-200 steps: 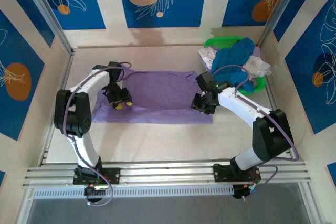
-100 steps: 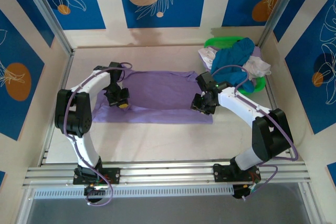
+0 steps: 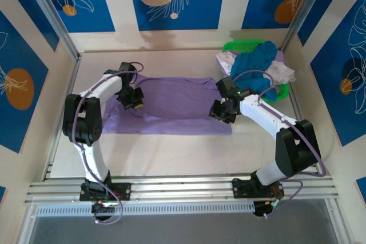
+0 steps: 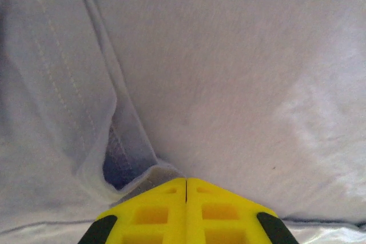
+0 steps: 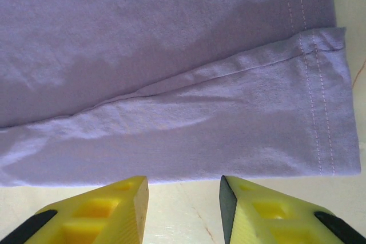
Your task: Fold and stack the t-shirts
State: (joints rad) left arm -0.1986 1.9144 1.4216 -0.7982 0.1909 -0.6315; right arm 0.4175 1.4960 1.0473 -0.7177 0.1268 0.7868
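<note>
The lavender t-shirt lies spread flat across the middle of the surface, with one long band already doubled over along its near edge. The left pincer sits at the shirt's 9 o'clock end. In its wrist view the left pincer is pressed together, with a raised ridge of cloth running into the tips, so it appears to be pinching the shirt.

The right pincer hangs at the 3 o'clock end. In its own view the right pincer is spread wide just short of the hemmed near edge, gripping nothing.

I judge this a lengthwise fold in progress. Next, the left pincer must open to let go and then close again, while the right stays where it is.

The teal t-shirt and white t-shirts wait heaped in the green basket at 1 o'clock.
</note>
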